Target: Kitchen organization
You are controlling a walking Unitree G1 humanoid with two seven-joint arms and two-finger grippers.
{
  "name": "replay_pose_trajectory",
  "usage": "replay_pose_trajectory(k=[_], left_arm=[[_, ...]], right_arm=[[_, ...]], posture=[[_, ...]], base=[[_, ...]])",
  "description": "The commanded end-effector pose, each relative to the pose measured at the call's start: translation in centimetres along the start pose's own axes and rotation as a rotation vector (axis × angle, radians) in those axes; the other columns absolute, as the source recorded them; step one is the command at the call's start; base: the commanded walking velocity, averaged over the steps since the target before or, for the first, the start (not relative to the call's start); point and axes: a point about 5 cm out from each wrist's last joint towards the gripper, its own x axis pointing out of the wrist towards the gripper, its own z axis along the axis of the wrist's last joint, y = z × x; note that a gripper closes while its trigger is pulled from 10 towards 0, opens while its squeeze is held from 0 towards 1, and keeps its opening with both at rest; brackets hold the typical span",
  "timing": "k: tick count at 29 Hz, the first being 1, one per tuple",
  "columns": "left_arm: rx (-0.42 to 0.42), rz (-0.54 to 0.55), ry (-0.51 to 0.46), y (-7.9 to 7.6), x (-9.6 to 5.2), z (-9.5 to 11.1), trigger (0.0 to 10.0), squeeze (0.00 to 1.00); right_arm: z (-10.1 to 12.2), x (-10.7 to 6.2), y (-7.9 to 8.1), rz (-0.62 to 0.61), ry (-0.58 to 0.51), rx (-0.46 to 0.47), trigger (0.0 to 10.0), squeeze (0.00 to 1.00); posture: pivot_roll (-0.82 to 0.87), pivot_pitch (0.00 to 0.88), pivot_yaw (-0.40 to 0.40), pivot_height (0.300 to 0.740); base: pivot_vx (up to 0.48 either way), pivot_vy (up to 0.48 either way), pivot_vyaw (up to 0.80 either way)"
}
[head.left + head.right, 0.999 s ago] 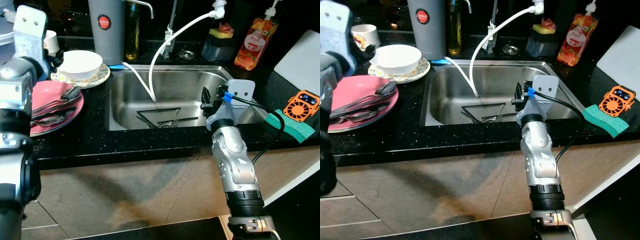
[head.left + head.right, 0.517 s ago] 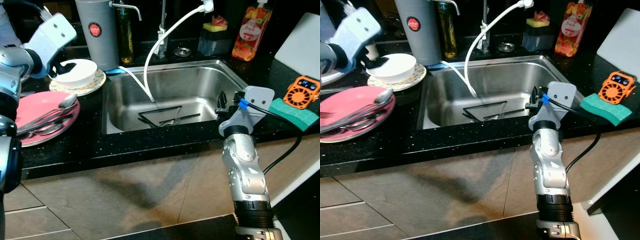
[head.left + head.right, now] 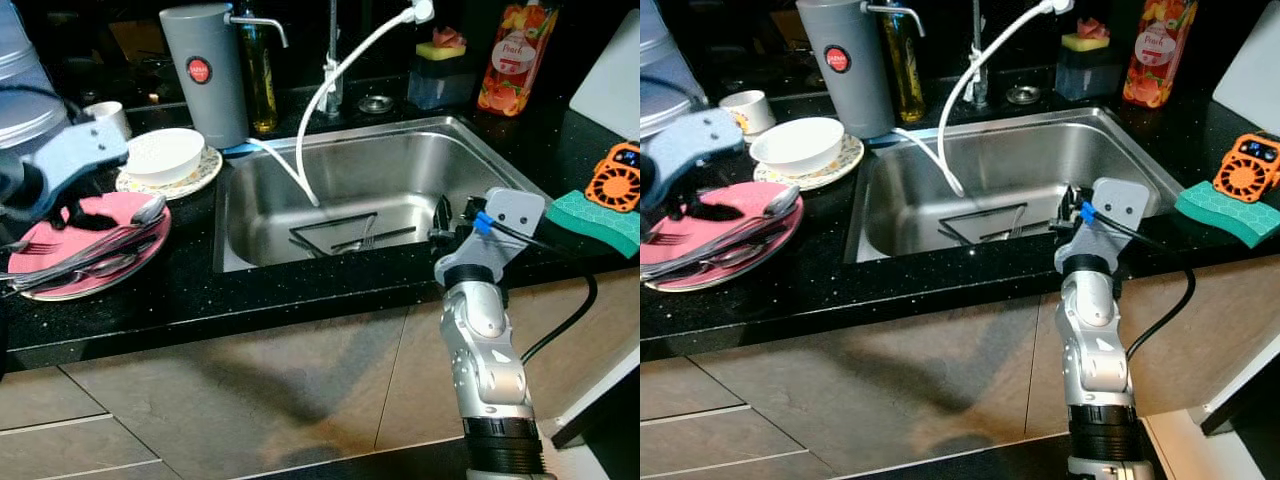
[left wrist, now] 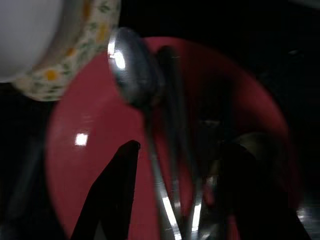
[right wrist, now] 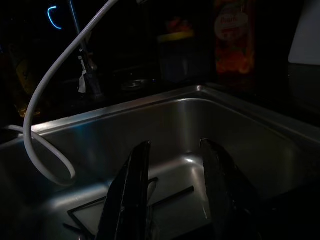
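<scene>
A black speckled table (image 3: 300,290) is seen running across the room, with a stainless steel sink (image 3: 400,150) set into it near the back edge. Below its front edge, beige cabinet fronts (image 3: 250,390) are shown (a soft shadow is cast across them). The back wall is left dark.

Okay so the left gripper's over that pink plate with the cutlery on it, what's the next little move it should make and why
Probably lower the left gripper a little and close on the spoon. Its fingers are open and straddle the cutlery handles on the pink plate, with the spoon's handle running between them, so a short descent should put it in reach. The right gripper hangs open at the sink.
</scene>
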Motion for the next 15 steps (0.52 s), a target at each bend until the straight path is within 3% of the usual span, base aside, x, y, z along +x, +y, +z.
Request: replay_pose_trajectory(k=[1, 10, 15], left_arm=[[-0.037, -0.102, 0.024, -0.9, 0.7, -1.2, 10.0, 0.0], [-0.004, -0.166, 0.086, -1.5, 0.8, -2.1, 10.0, 0.0], [0.005, -0.199, 0.161, -2.5, 2.0, -3.7, 10.0, 0.0]], right_arm=[[0.0, -0.3, 0.5, 0.008, 0.003, 0.003, 10.0, 0.0], [-0.2, -0.5, 0.3, 0.001, 0.009, 0.001, 10.0, 0.0], [-0.2, -0.5, 0.4, 0.001, 0.011, 0.002, 10.0, 0.0]], posture=[[0.05, 0.0, 0.124, 0.74], [0.05, 0.0, 0.129, 0.74], [0.05, 0.0, 0.129, 0.74]], base=[[0.0, 0.0, 0.0], [0.0, 0.0, 0.0], [0.0, 0.0, 0.0]])
